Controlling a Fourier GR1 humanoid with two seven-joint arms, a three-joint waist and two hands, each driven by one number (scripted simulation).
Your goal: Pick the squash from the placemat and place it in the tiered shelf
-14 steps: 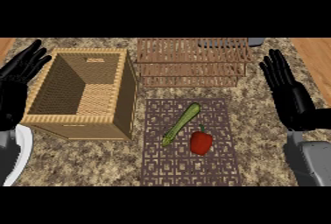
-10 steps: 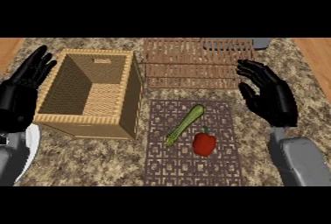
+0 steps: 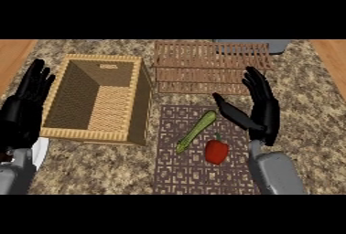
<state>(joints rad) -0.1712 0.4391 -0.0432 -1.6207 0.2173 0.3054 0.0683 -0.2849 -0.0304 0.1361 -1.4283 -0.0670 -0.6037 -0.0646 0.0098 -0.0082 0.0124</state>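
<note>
A long green squash [image 3: 197, 131] lies slantwise on the brown patterned placemat [image 3: 202, 173]. Beside it, toward me, sits a red pepper [image 3: 216, 151]. The wooden slatted tiered shelf [image 3: 209, 66] stands at the back of the counter, beyond the mat. My right hand [image 3: 259, 109] is open, fingers straight and thumb spread, hovering over the mat's right edge just right of the squash, not touching it. My left hand [image 3: 25, 107] rests open at the left edge, fingers up.
A large woven basket [image 3: 98, 98] stands left of the placemat, between my left hand and the mat. A grey object [image 3: 270, 45] shows behind the shelf at the back right. Wooden floor shows past both counter ends.
My right hand has moved left and toward me, from the counter's right side to the placemat's right edge near the squash. The left hand has barely shifted.
</note>
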